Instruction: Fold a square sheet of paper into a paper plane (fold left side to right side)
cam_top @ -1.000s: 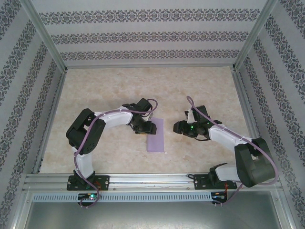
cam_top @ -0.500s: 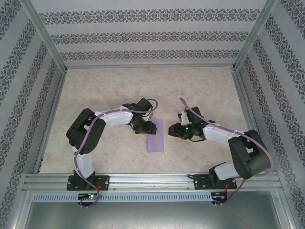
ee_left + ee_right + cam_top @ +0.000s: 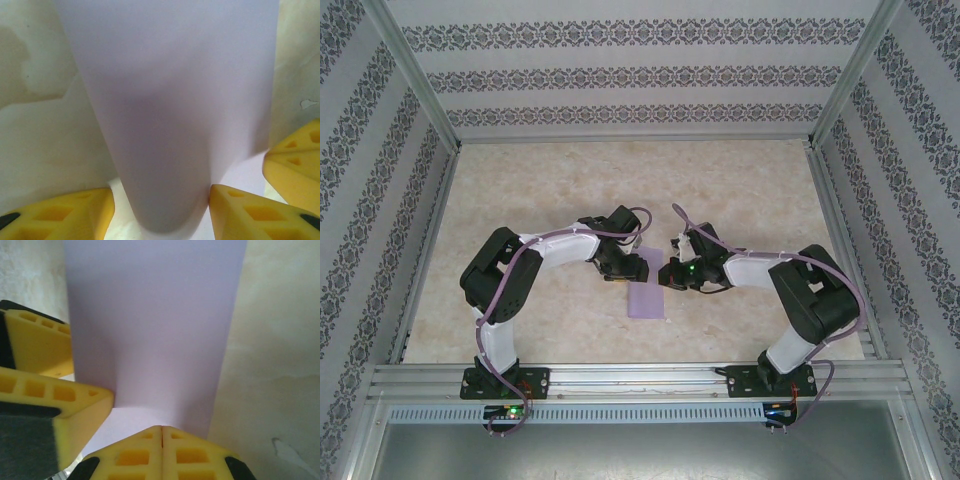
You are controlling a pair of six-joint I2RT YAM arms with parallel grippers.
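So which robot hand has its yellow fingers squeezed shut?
The right gripper: its fingers meet with no gap. The left gripper has its fingers apart, with the paper curling between them.

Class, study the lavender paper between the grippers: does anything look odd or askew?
Yes. The square sheet of paper is doubled over but not creased flat: at the left gripper its fold bulges as a rounded loop instead of lying sharp.
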